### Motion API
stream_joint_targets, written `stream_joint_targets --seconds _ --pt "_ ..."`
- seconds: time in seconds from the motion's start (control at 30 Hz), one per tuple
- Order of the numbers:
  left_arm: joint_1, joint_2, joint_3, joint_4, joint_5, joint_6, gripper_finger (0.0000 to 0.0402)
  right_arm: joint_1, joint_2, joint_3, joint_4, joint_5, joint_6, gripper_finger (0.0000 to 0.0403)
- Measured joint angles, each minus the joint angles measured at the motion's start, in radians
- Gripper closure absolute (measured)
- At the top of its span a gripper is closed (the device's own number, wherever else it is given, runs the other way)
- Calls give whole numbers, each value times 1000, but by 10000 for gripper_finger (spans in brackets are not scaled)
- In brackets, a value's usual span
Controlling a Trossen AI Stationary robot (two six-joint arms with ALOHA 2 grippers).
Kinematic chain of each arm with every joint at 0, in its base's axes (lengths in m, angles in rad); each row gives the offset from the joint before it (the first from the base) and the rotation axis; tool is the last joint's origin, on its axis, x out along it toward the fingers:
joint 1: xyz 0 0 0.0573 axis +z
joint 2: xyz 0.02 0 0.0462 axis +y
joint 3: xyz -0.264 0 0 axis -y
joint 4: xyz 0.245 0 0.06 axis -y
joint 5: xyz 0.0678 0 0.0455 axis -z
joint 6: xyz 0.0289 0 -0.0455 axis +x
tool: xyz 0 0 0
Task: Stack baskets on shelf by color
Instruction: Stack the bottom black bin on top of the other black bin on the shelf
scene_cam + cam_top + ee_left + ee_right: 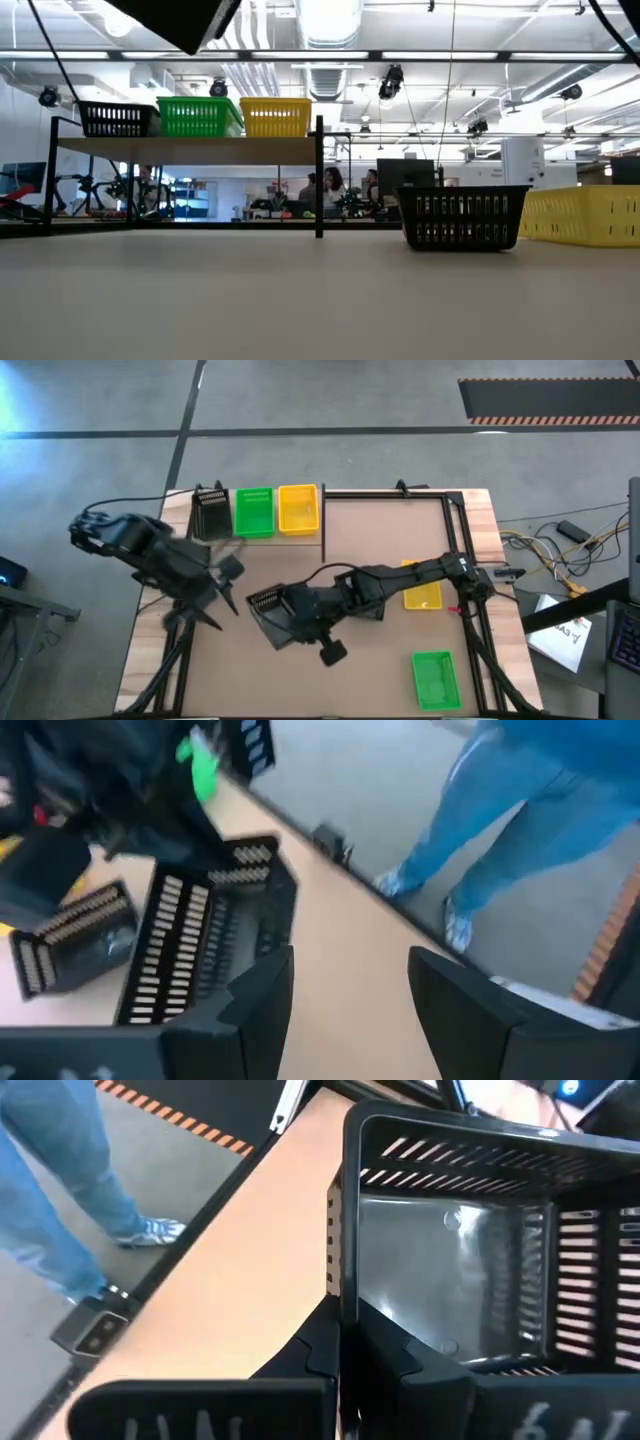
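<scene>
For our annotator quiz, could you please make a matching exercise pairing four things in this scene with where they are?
Things:
1. black basket
2. green basket
3. yellow basket
4. left claw

Places:
A. partly under the right arm
B. alone at the table's near right
C. open, above the table's left side
D. in the right claw

Pairs: 1-D, 2-B, 3-A, 4-C

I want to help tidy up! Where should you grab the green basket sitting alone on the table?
Grip the bright green plastic mesh basket by one thin rim wall, coming straight down from above. It sits upright and open-topped near the brown table's edge, with free space around it, so a tool finger probably fits inside.
</scene>
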Motion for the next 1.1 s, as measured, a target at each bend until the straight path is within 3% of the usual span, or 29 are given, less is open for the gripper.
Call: stream_joint_targets --seconds 0.27,0.4,0.93,1.1 --pt "7 138 -57 -1 -121 11 219 -22 -12 0 -7 -3 -111 394" --pt "7 181 -52 23 -128 10 219 -18 -14 0 0 -9 -136 394" --pt "12 165 -113 70 -169 -95 220 -18 -15 1 -49 -27 -225 394" --pt "13 181 -137 70 -167 -122 252 -18 -15 1 -47 -24 -243 394"
